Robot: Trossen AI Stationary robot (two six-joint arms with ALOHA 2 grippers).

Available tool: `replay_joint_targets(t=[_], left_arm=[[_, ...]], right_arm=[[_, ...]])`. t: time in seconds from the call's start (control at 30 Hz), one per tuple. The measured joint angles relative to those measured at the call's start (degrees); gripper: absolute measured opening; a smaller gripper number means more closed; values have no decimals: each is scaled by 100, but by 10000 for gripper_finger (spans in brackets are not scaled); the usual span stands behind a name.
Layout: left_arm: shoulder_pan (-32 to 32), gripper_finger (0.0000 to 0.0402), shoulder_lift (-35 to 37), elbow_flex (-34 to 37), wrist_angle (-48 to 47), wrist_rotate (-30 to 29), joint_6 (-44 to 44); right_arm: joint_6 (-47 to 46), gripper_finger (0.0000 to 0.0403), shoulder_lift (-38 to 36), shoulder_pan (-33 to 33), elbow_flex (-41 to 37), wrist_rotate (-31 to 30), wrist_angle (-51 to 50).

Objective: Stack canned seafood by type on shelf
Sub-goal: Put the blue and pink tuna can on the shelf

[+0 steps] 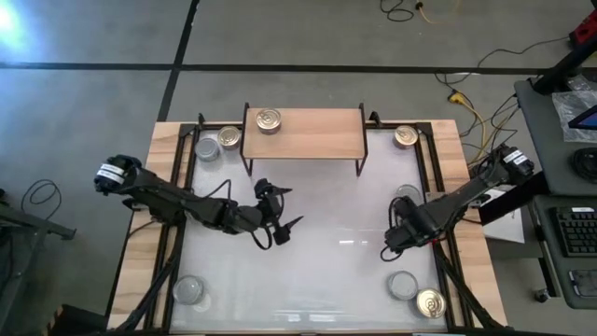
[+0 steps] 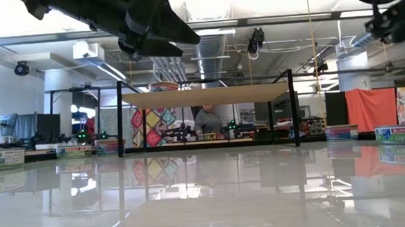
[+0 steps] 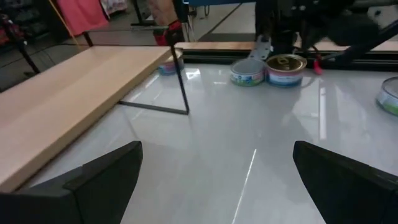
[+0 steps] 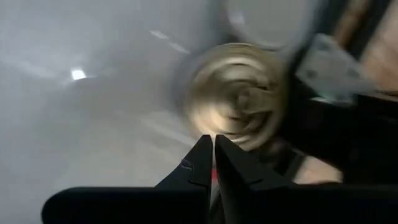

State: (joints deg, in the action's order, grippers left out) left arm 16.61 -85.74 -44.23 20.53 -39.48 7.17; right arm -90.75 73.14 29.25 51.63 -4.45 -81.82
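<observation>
Only one tin [image 1: 269,119], gold-lidded, is seen on the shelf [image 1: 317,132], towards its left end; it is judged that most of the task remains. The other tins are seen on the white table [image 1: 317,252]: a gold-lidded tin [image 1: 229,137] and a silver-lidded tin [image 1: 208,147] by the shelf's left leg, a gold-lidded tin [image 1: 405,136] beyond its right end, a silver-lidded tin [image 1: 190,289] at the near left corner, a silver-lidded tin touching a gold-lidded tin midway along the right side, and a silver-lidded tin [image 1: 403,285] touching a gold-lidded tin [image 1: 430,303] at the near right. No stack has been formed yet.

The left gripper [image 1: 283,210] is held above the table, its fingers spread wide and empty; the shelf lies off to the left of the fingertips. The right gripper [image 1: 390,250] is held above the table with its fingers [image 4: 208,163] pressed together and nothing between them. In the right wrist view a gold lid is seen just beyond the fingertips, blurred.

The tins are short, round and metallic with ringed lids and printed side bands. The shelf top is a flat, pale wooden board on thin black metal legs. The table surface is glossy and reflective.
</observation>
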Motion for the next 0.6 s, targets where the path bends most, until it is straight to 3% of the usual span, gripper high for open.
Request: replay_joint_targets(t=[0.37, 0.6], left_arm=[[893, 400, -197, 2, 138, -183, 20], [1244, 400, -166, 0, 19, -316, 157]], right_arm=[[-174, 12, 786, -39, -710, 55, 684], [75, 12, 1068, -39, -47, 8, 1695]])
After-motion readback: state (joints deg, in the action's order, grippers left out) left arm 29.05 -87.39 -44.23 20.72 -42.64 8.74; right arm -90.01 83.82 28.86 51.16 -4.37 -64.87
